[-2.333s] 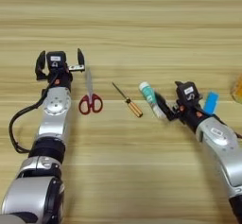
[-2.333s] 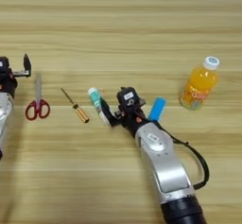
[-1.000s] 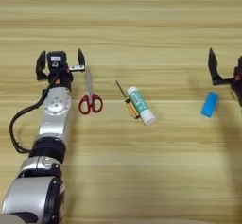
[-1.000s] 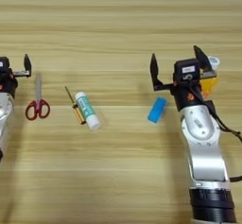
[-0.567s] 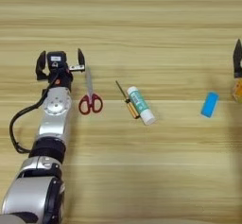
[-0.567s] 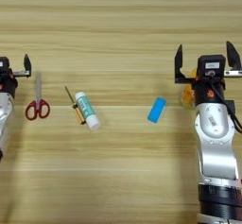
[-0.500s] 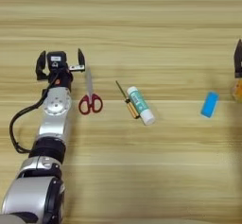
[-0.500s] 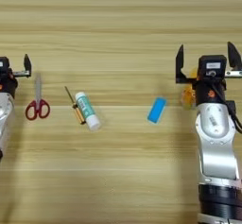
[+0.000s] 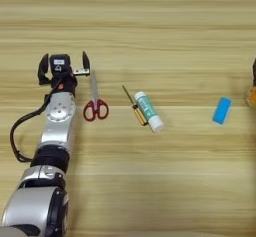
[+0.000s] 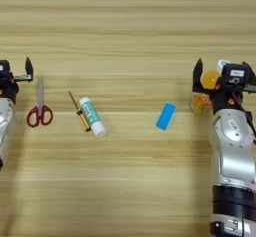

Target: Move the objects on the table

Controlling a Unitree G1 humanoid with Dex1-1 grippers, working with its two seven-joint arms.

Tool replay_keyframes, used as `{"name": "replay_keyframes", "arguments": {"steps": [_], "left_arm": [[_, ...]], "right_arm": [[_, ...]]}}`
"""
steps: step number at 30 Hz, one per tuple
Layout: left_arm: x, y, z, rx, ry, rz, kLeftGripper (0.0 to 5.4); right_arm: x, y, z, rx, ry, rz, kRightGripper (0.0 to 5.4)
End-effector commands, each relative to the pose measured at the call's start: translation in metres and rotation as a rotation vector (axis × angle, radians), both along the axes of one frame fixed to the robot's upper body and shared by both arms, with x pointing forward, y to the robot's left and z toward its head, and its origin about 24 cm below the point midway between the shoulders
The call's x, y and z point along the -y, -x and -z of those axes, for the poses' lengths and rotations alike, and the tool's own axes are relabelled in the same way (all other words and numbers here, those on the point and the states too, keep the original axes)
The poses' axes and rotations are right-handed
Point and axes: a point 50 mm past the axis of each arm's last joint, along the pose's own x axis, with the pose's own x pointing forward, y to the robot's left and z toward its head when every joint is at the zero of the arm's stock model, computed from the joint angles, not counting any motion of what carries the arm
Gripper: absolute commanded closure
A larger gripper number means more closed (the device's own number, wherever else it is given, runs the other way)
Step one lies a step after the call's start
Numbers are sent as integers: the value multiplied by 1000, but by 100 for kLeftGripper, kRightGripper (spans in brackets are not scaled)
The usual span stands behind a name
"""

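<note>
My left gripper [image 9: 64, 65] stands open at the left, just left of the red-handled scissors [image 9: 95, 102], whose blades point away from me. The thin amber-handled screwdriver [image 9: 133, 104] lies mid-table, and the white glue stick [image 9: 148, 112] with its green label rests against the screwdriver's right side. A small blue block [image 10: 165, 116] lies further right. My right gripper [image 10: 223, 76] is open at the far right, its fingers either side of the orange-drink bottle [image 10: 203, 100]. The gripper's body hides most of the bottle; the white cap [image 10: 222, 64] peeks out above it.
The light-tan wooden table [image 9: 150, 181] fills both views. My left arm [image 9: 55, 136] runs up from the bottom left and my right arm [image 10: 229, 161] from the bottom right.
My right gripper left the glue stick, which now lies against the screwdriver, swung right past the blue block and is still moving into place around the bottle. The left arm has not moved.
</note>
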Motion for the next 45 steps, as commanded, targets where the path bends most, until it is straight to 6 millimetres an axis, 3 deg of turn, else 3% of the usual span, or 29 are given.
{"name": "replay_keyframes", "arguments": {"steps": [1,10,17,20,22,32,38,45], "left_arm": [[-3,2,3,-17,-6,-3,0],[-4,1,3,-18,-6,-3,0],[-4,1,3,-17,-5,-3,0],[-4,1,3,-18,-6,-2,0],[-3,1,3,-19,-6,-1,0],[0,1,3,-16,-11,22,0],[37,5,-2,38,-37,273,0],[86,27,4,40,-73,669,0]], "right_arm": [[9,-5,1,-18,-26,18,4],[11,-9,8,-44,-58,14,4],[7,-10,10,-52,-79,-16,90],[6,-10,10,-46,-78,-24,161],[4,-10,9,-39,-73,-34,180],[2,-10,10,-44,-73,-51,185],[-13,-4,-10,16,-37,-107,185],[-33,7,-37,86,-9,-181,185]]}}
